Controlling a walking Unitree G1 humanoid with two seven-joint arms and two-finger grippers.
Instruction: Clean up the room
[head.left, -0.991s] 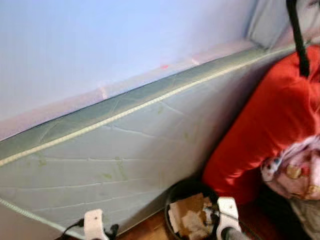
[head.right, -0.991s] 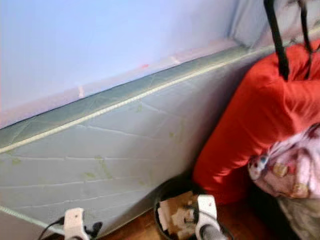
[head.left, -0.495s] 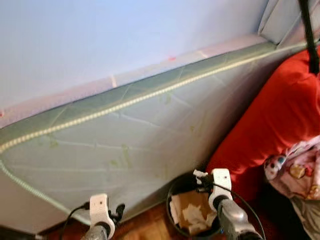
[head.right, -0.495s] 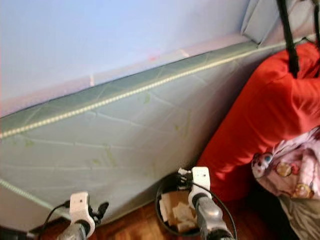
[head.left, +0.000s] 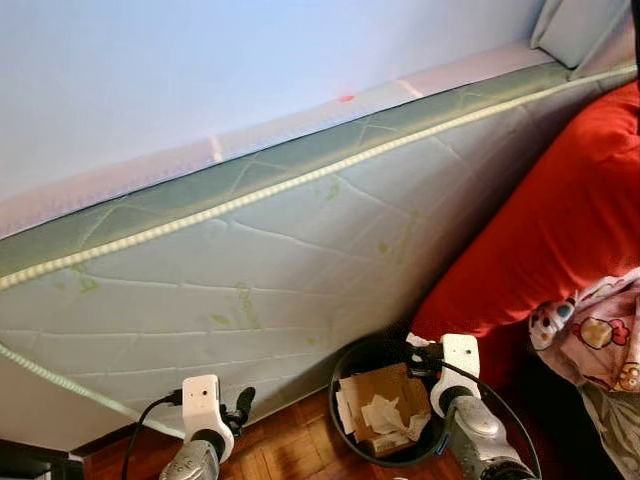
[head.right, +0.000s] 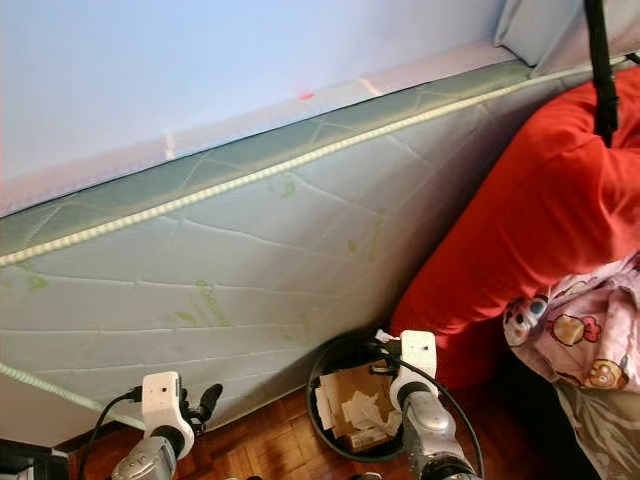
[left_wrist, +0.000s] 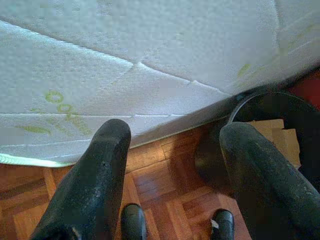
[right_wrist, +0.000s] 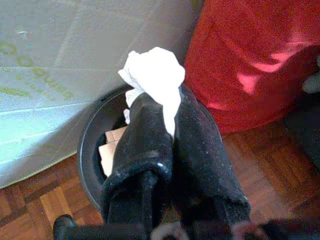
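R gripper now farther forward, over black bin, pinched on white tissue wad; L gripper fingers apart, empty, nr mattress.

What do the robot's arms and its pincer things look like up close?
Each arm is a silver tube ending in a white block at the wrist, with thin black cables looping off it. The left gripper and right gripper each have two long, thick, rounded black fingers with a matte, slightly dusty surface.

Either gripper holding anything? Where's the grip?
Right gripper pinches a crumpled white tissue by its lower end, above the black bin. Left gripper is open, holding nothing.
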